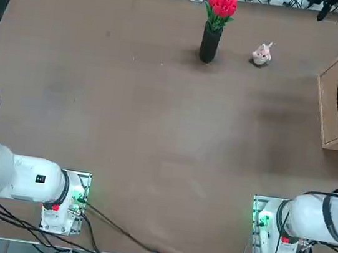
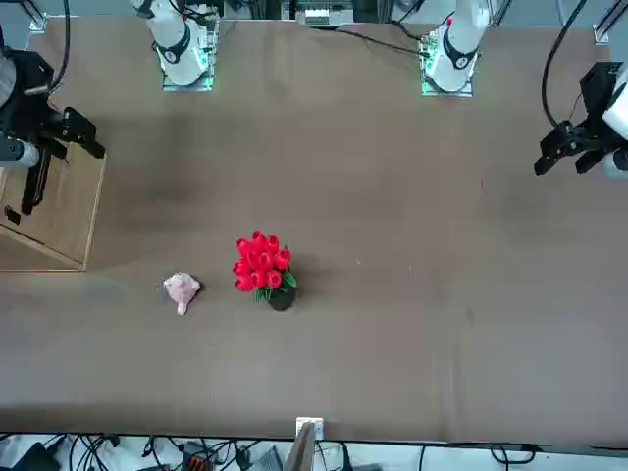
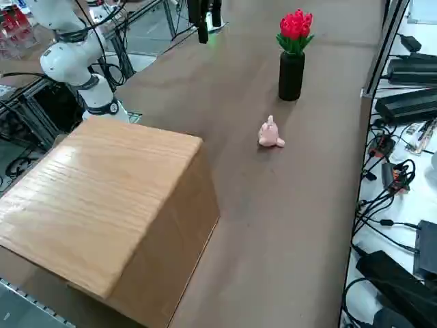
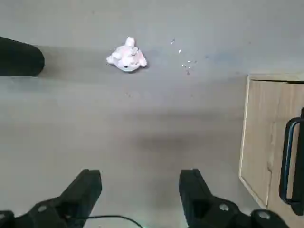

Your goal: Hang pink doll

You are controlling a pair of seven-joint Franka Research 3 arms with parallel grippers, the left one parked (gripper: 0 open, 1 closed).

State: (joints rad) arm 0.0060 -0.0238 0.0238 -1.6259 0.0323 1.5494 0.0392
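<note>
Plush pink-and-cream doll (image 1: 262, 54) lies on the far side of the brown tabletop (image 1: 125, 126), just beside the tall black vase of red tulips (image 1: 212, 37) and apart from the light wooden box with a black handle (image 4: 273, 142), probably where it is to hang. Free and reachable, it awaits pickup. The right gripper (image 4: 137, 190) hovers well short, fingers spread wide, holding nothing.

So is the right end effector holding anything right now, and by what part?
Nothing. The right end effector is open and empty above the table; the pink doll lies untouched beyond it.
</note>
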